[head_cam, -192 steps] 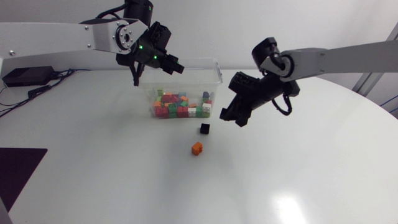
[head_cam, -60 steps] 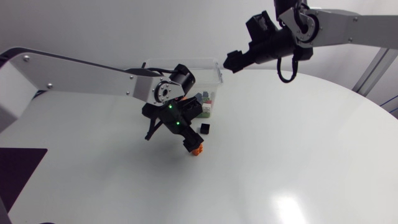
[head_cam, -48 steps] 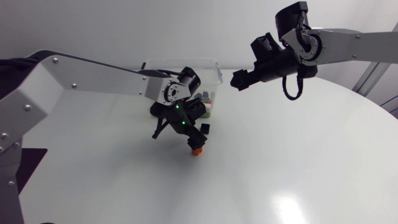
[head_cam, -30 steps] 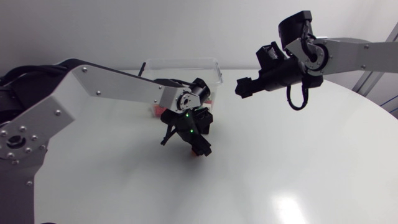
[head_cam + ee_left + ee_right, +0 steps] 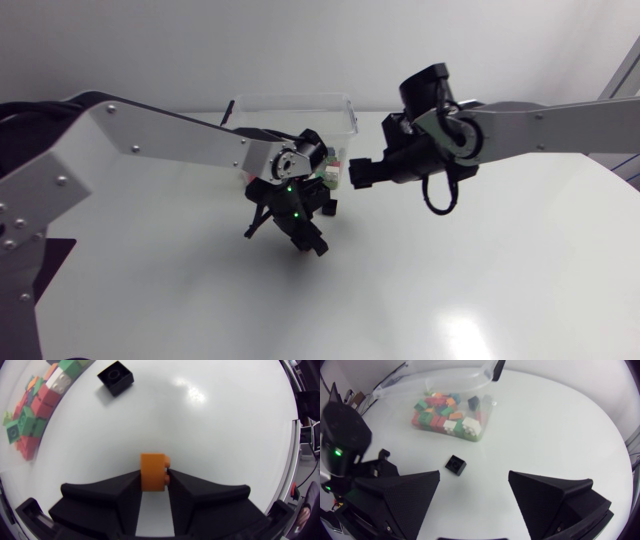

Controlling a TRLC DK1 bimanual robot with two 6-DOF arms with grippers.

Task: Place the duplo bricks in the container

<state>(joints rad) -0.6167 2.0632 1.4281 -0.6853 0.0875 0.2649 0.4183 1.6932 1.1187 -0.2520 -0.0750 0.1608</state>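
Left pincer [image 5: 154, 480] came down, clamped on orange brick [image 5: 152, 466]; right pincer [image 5: 474, 475] (fingers apart) swung toward black brick [image 5: 455, 464]; lift next.

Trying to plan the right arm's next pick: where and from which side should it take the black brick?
Grip the black brick by two opposite side walls, from straight above. It lies flat, hollow side up, apart from the container, so those walls look free. It sits skewed to the open right gripper, so turn the wrist square first.
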